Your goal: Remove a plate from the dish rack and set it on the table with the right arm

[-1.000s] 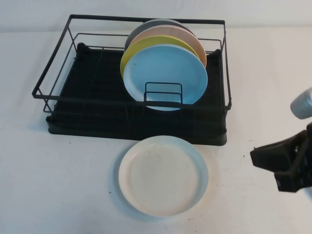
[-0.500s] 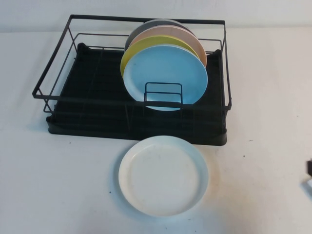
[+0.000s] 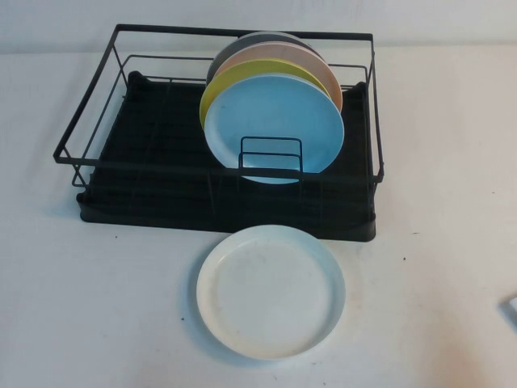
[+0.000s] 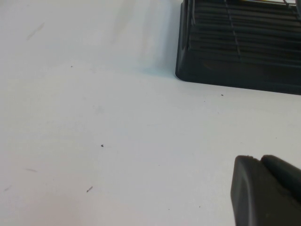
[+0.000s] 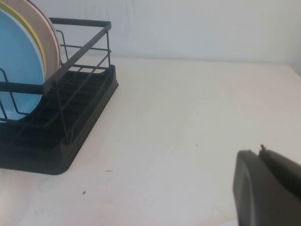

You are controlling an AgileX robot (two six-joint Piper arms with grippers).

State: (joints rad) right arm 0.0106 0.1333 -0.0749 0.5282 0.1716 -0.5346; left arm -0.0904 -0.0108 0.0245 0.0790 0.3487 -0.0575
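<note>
The white plate (image 3: 271,291) lies flat on the table (image 3: 97,307), just in front of the black dish rack (image 3: 161,174). Neither arm shows in the high view. In the right wrist view my right gripper (image 5: 258,153) hovers over bare table to the right of the rack (image 5: 70,136), shut with nothing between its fingers. My left gripper (image 4: 258,159) sits low over the table near the rack's left front corner (image 4: 235,70), its two fingers pressed together and holding nothing.
Several plates stand upright in the rack's right half: a sky-blue plate (image 3: 275,121) in front, then a yellow plate (image 3: 222,85), a pink plate (image 3: 311,61) and a dark grey plate (image 3: 242,42). The rack's left half holds nothing.
My right arm has drawn back off the right edge of the high view. The white plate and the rack have not moved.
</note>
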